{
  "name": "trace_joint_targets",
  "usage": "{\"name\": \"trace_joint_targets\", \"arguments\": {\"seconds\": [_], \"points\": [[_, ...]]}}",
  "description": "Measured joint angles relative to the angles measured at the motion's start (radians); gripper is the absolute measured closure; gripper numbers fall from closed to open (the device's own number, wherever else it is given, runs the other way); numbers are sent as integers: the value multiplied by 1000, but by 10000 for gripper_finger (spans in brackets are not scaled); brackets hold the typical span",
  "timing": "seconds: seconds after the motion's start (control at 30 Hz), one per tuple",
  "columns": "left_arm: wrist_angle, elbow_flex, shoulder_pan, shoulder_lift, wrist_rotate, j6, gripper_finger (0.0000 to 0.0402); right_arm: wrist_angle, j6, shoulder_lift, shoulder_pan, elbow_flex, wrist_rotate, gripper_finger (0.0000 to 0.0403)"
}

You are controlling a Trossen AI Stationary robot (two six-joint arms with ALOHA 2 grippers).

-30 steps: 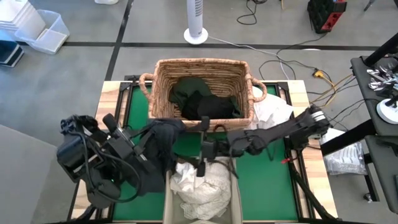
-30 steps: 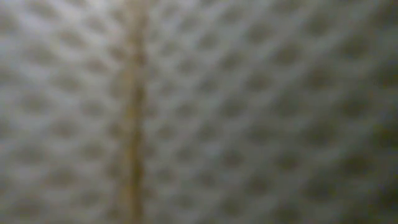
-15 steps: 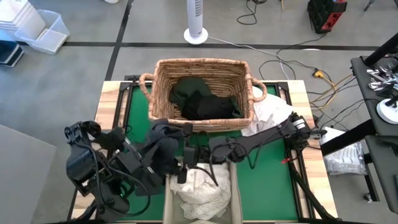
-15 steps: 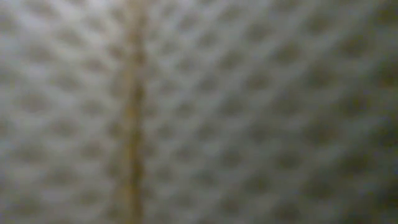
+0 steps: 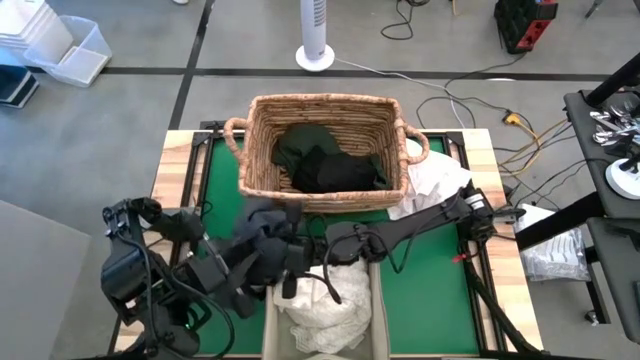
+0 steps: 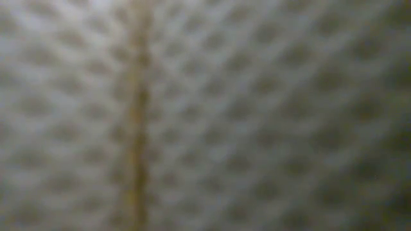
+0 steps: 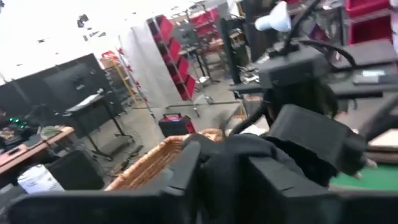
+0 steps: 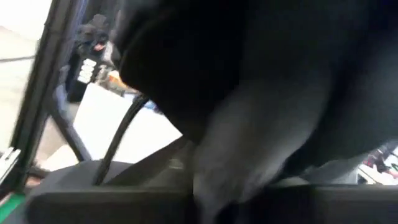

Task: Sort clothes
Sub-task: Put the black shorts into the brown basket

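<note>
Centrally, dark garment (image 5: 262, 232) by wicker basket (image 5: 262, 182), both grippers crowding

The basket (image 5: 322, 150) is coarse woven wicker, rough and matt, and the dark clothes (image 5: 328, 165) in it are soft, dull cloth, like the crumpled dark grey garment (image 5: 262, 232) held above the smooth matt green mat (image 5: 425, 290). The white clothes (image 5: 322, 305) in the plain beige bin (image 5: 270, 325) look like wrinkled, matt fabric, and the table's edge (image 5: 170, 160) is pale, unfinished-looking wood. Both arms (image 5: 410, 222) are matt black plastic and metal, and the low view shows only a blurred, dimpled whitish weave.
</note>
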Motion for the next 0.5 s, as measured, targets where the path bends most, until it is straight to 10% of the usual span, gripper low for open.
{"name": "trace_joint_targets", "arguments": {"seconds": [0.5], "points": [[-59,0,-25,-26,66,31,129,-205,39,-86,10,-9,-64,389]]}}
